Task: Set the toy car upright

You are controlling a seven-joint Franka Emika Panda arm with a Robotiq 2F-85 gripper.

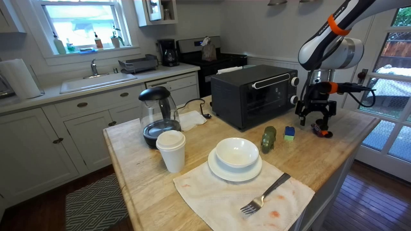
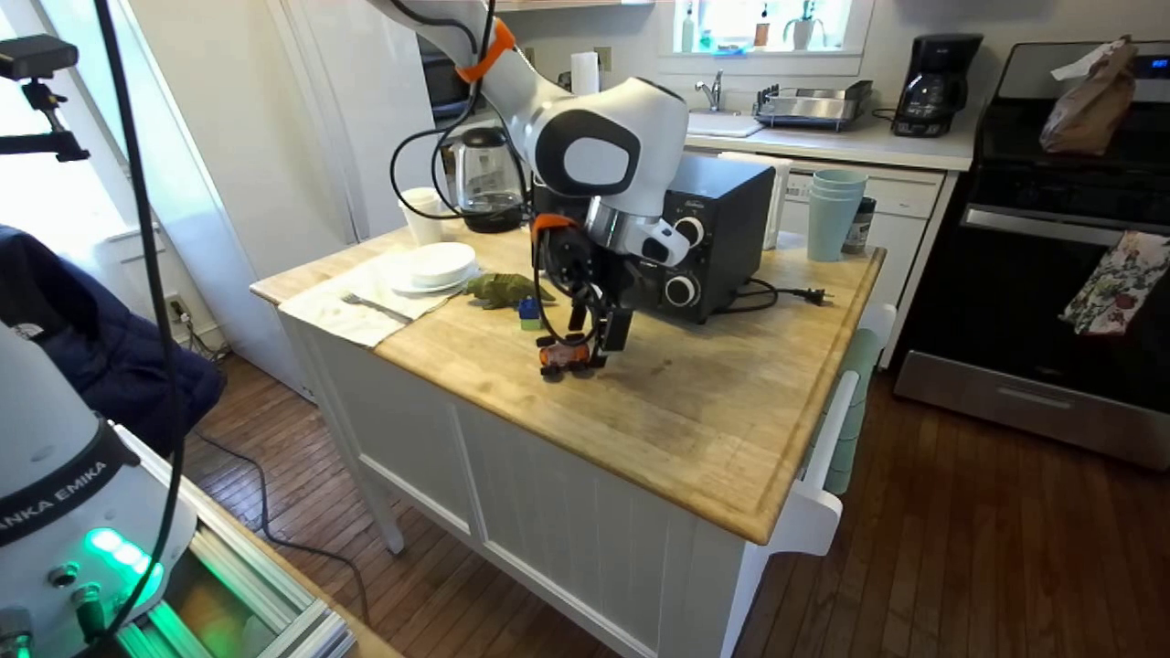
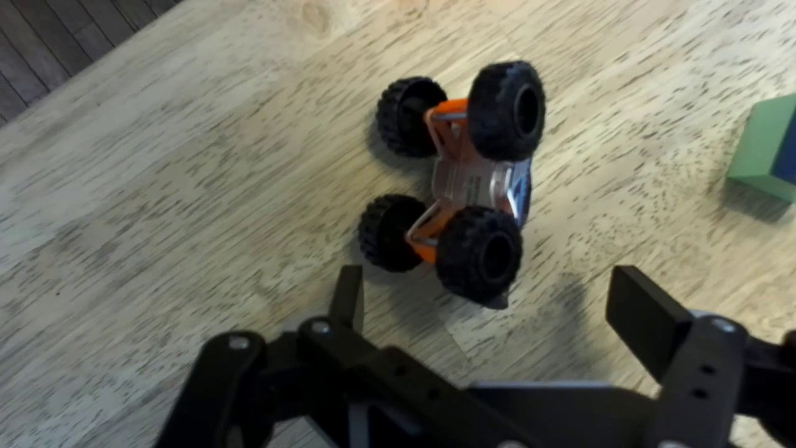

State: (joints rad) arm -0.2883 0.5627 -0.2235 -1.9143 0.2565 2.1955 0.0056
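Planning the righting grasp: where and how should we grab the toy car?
I'd grip the toy car mid-chassis, from above: it lies on its side, underside exposed, narrower between its two pairs of wheels. The open claw could probably close across underside and top.

wrist view: tabletop [image 3: 186,205] free left of toy car [image 3: 463,180] | obstacle right: block [image 3: 760,146] | obstacle near claw [image 1: 312,124] in exterior views: toaster oven [image 1: 253,96]

In the wrist view, the block [image 3: 762,146] is cut off at three o'clock; markings [image 3: 474,185] on the toy car [image 3: 457,177] are too blurred to read. In an exterior view, the arm [image 2: 654,128] partly hides the toaster oven [image 2: 724,242].
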